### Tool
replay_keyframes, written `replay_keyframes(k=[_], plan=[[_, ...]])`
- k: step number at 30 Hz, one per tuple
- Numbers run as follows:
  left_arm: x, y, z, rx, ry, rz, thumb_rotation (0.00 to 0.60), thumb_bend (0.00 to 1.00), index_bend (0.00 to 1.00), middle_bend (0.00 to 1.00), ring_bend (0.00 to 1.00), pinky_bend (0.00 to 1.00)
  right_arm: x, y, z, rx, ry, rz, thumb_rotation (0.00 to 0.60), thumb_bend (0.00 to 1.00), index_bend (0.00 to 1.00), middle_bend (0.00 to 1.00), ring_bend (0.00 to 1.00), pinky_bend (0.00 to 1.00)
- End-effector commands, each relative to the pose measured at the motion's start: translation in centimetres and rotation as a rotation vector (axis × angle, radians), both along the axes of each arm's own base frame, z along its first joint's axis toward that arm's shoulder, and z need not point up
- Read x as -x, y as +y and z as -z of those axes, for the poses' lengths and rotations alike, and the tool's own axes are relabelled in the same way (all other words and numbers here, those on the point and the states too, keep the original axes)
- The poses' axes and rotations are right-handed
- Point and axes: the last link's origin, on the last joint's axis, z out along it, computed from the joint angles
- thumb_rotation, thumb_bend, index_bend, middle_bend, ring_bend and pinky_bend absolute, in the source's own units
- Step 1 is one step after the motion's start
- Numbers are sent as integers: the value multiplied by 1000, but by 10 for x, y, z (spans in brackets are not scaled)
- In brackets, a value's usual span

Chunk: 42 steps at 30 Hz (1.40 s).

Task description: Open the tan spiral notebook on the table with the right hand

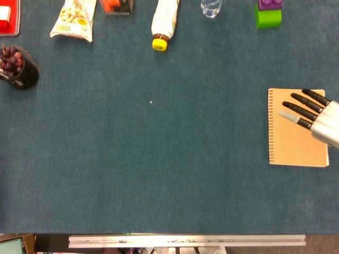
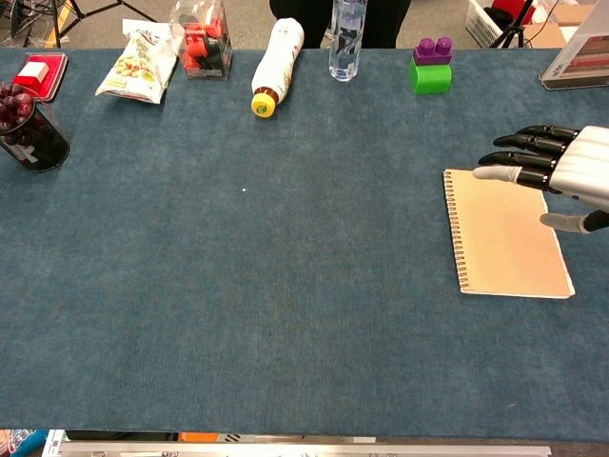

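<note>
The tan spiral notebook (image 1: 294,132) (image 2: 502,238) lies flat and closed on the blue table at the right, its wire spine along the left edge. My right hand (image 1: 318,116) (image 2: 561,171) hovers above the notebook's far right part, fingers spread and straight, pointing left, holding nothing. It is raised off the cover in the chest view. The left hand does not show in either view.
Along the far edge stand a green and purple block (image 2: 430,69), a clear water bottle (image 2: 348,38), a lying yellow-capped bottle (image 2: 274,67), a snack bag (image 2: 133,65) and a red-filled box (image 2: 202,43). A dark cup of red fruit (image 2: 29,129) sits far left.
</note>
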Motion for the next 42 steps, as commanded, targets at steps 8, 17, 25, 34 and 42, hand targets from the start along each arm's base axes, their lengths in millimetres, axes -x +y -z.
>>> replay_keyframes(k=[8, 17, 25, 34, 42], plan=[[0, 0, 0, 0, -1, 2, 600, 241, 475, 303, 246, 377, 35, 11, 4, -23, 36, 11, 600, 0, 11, 64, 12, 141], [0, 1, 0, 0, -2, 1, 600, 241, 475, 303, 246, 377, 44, 12, 9, -20, 72, 31, 600, 0, 0, 29, 0, 131], [0, 0, 0, -1, -2, 1, 600, 241, 475, 303, 246, 377, 50, 12, 10, -15, 102, 55, 600, 0, 0, 0, 0, 89], [0, 0, 0, 0, -2, 0, 600, 241, 475, 303, 246, 378, 55, 15, 12, -12, 137, 73, 600, 0, 0, 0, 0, 61], [0, 0, 0, 0, -4, -2, 600, 241, 475, 303, 246, 378, 58, 18, 17, -27, 145, 79, 600, 0, 0, 0, 0, 61]])
